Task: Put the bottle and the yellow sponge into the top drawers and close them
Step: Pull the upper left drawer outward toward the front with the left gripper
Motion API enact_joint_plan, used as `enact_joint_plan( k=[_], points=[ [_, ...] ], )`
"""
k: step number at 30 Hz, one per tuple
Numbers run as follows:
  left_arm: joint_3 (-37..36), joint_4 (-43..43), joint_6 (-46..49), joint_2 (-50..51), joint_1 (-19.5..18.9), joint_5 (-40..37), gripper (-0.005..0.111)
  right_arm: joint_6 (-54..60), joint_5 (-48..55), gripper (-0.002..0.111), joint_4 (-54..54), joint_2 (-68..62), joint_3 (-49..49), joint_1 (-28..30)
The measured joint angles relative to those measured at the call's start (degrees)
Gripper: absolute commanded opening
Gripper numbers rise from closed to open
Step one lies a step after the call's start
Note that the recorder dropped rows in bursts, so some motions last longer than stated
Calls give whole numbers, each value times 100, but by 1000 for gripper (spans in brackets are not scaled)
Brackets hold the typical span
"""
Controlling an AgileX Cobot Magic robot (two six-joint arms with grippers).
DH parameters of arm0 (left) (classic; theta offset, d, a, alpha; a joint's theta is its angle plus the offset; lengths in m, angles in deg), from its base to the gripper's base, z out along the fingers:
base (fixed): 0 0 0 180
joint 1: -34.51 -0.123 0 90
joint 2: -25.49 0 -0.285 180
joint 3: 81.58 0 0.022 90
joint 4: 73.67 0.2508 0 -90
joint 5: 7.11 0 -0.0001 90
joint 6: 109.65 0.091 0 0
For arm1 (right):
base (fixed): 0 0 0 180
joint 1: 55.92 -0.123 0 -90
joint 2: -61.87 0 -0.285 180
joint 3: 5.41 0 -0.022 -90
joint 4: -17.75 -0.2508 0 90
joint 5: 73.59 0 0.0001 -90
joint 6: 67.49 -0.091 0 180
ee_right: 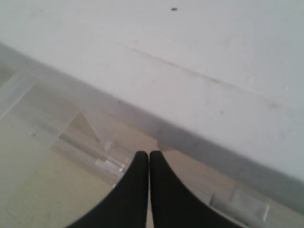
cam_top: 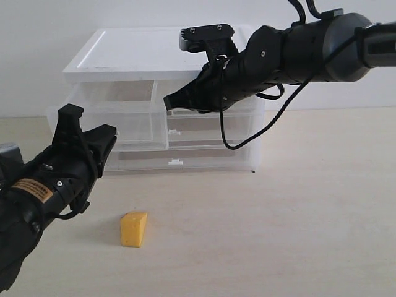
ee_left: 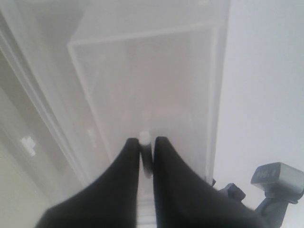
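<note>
Since the left gripper point(ee_left: 146, 142) had its jaws pinched on the tab handle point(ee_left: 144, 137) of the left top drawer point(cam_top: 142, 127), which sat partly out, the smart move was a dead-straight pull so the tab couldn't slip. The yellow sponge point(cam_top: 134, 229) lay on the table point(cam_top: 297, 216), below those jaws and well apart. The right gripper point(cam_top: 168, 103) had its jaws pressed together, empty, by the front of the right top drawer point(cam_top: 247, 105), bottle nowhere in view.

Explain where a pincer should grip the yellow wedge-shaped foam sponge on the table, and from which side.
Probably from above. The yellow wedge-shaped foam sponge stands upright on the pale table with open space around it. Close across its two opposite flat, upright faces near the middle, avoiding the sloped top, where a grip could slide off.
</note>
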Motion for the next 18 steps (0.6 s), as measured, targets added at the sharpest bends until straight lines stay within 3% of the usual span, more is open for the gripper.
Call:
enact_joint_plan(
  k=[11,14,18],
  points=[
    [-13,75,10,0,0,0,6,32,9,0,-10,0,0,0],
    [-22,130,35,0,0,0,21,48,22,0,-10,0,0,0],
    [-36,749,106,-37,38,250,49,72,2,0,-46,-8,0,0]
  ],
)
